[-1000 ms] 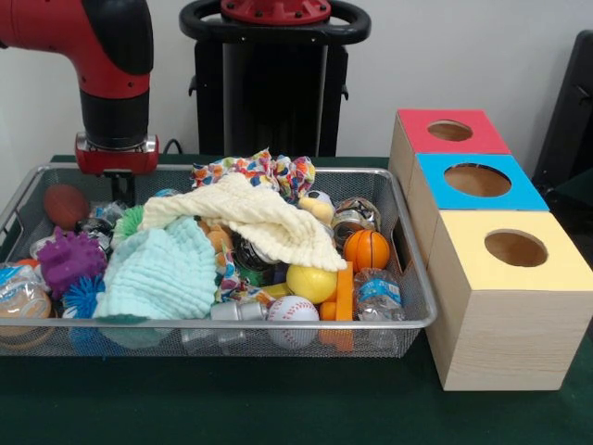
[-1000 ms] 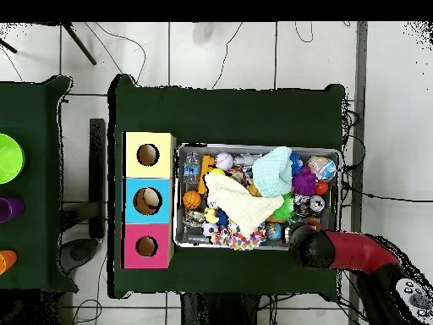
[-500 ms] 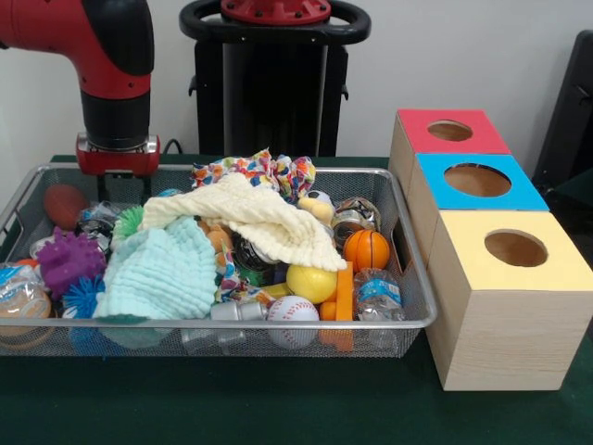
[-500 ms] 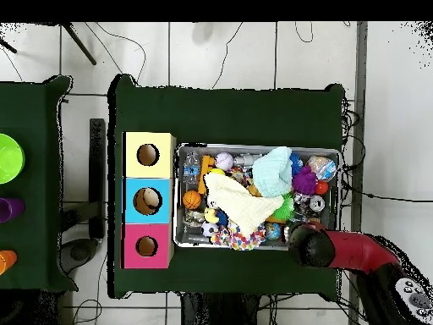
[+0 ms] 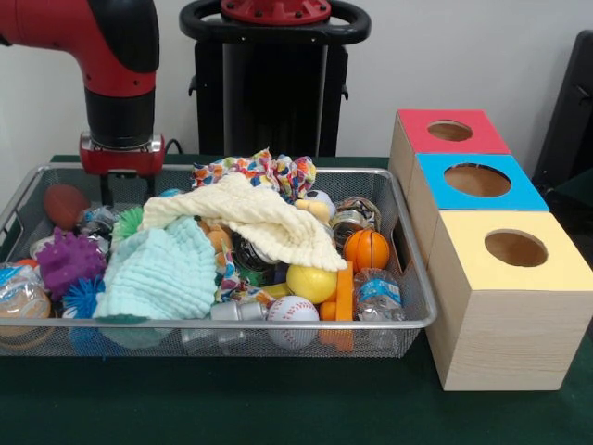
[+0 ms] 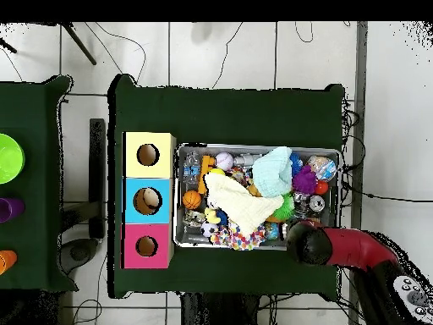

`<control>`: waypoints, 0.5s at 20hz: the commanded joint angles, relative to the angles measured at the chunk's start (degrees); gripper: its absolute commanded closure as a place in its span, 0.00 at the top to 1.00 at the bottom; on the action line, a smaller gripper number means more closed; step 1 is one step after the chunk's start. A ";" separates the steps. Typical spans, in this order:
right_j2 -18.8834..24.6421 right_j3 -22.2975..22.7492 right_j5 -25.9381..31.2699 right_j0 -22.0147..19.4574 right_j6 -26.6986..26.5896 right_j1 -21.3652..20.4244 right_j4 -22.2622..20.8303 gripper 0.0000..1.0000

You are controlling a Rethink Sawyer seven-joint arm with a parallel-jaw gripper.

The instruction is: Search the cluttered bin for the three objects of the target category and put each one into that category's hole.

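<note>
Your robot's gripper (image 5: pixel 122 190) hangs over the far corner of the wire bin (image 5: pixel 408 324), farthest from the three boxes; its jaws are spread. In the bin, an orange basketball (image 5: pixel 367 249), a yellow ball (image 5: pixel 311 283) and a baseball (image 5: pixel 293 309) lie at the end nearest the yellow box (image 5: pixel 510 315), beside a cream cloth (image 5: pixel 255 218).
</note>
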 commanded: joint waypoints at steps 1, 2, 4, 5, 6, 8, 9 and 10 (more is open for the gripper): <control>3.87 1.86 3.66 2.25 4.15 -5.42 4.48 1.00; 3.67 2.23 4.01 2.53 4.28 -6.18 4.97 1.00; 3.35 2.79 5.08 3.08 4.08 -7.59 6.05 1.00; 3.21 3.00 5.83 3.47 3.96 -8.41 6.64 1.00; 3.02 3.33 6.30 3.73 3.92 -9.25 7.16 1.00; 2.57 4.03 6.86 4.27 4.12 -10.75 8.14 1.00; 2.26 4.55 6.82 4.58 4.44 -11.52 8.55 1.00; 1.89 4.97 6.71 4.84 4.75 -12.29 8.93 1.00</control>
